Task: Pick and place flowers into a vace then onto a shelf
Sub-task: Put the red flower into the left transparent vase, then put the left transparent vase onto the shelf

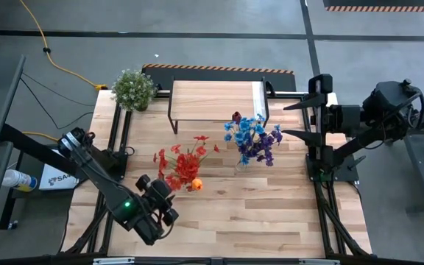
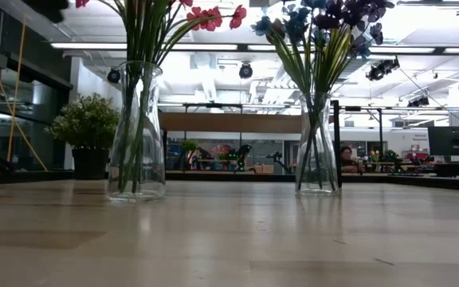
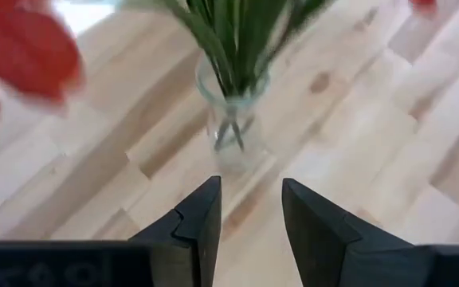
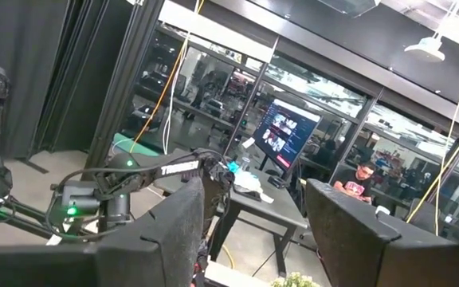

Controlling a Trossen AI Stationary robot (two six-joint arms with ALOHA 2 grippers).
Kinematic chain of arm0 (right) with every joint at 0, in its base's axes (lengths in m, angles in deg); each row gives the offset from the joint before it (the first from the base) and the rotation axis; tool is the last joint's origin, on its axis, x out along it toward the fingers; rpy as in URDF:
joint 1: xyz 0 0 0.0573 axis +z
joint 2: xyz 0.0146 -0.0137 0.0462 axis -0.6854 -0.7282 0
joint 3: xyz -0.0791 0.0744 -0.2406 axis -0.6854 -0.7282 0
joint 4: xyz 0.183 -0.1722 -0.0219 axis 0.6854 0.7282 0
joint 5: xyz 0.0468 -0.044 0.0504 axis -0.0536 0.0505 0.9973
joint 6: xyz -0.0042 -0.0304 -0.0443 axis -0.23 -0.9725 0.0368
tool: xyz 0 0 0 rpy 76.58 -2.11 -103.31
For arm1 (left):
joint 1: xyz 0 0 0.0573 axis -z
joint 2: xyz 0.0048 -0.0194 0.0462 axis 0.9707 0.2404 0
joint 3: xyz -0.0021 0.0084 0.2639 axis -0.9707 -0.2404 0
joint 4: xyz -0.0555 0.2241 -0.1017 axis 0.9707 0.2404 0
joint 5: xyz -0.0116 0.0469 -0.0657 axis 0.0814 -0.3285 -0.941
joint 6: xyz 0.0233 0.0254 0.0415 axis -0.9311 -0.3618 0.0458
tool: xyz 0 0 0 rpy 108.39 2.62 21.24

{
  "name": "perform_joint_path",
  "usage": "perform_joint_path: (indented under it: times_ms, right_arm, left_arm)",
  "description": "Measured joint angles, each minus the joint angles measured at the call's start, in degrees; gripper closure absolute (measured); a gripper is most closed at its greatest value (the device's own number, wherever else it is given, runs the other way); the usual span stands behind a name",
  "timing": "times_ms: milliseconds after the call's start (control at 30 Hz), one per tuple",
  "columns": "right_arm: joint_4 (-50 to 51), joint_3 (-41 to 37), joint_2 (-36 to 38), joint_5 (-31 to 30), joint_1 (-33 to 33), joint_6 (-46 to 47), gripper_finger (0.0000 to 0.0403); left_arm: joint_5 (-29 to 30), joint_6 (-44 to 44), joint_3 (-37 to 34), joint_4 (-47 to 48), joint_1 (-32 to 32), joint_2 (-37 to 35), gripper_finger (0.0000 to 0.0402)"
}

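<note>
Two glass vases stand on their bases on the wooden table. The left vase (image 2: pixel 136 135) holds red flowers (image 1: pixel 181 165) and an orange tulip (image 1: pixel 196 184). The right vase (image 2: pixel 317 147) holds blue and purple flowers (image 1: pixel 255 138). My left gripper (image 1: pixel 171 204) is open, just to the near-left of the red bunch. In the left wrist view it (image 3: pixel 252 187) points down at the vase with green stems (image 3: pixel 231 112), short of it. My right gripper (image 1: pixel 289 120) hangs open, raised at the table's right edge. The shelf (image 1: pixel 212 99) stands at the far edge.
A bushy green-white potted plant (image 1: pixel 133 88) sits at the far left corner, beside the shelf. Bare table lies along the near edge (image 1: pixel 256 221). Black frame rails run down both sides of the table (image 1: pixel 322 199). A person sits in the room beyond (image 4: pixel 362 182).
</note>
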Motion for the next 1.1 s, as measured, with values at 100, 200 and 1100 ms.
perform_joint_path:
  times_ms: [100,200,1100]
  right_arm:
    - [0.00,-0.01,0.00,0.00,0.02,-0.14,0.0194]
    - [-0.02,0.01,0.00,-0.02,0.00,-0.16,0.0191]
    - [4.78,-0.01,4.69,-13.88,0.02,6.40,0.0194]
  left_arm:
    - [-1.71,1.48,0.00,-0.05,1.12,0.01,0.0234]
    - [-1.72,3.85,0.00,-0.02,2.39,-0.01,0.0234]
    - [18.64,23.16,0.02,2.63,19.54,-7.36,0.0234]
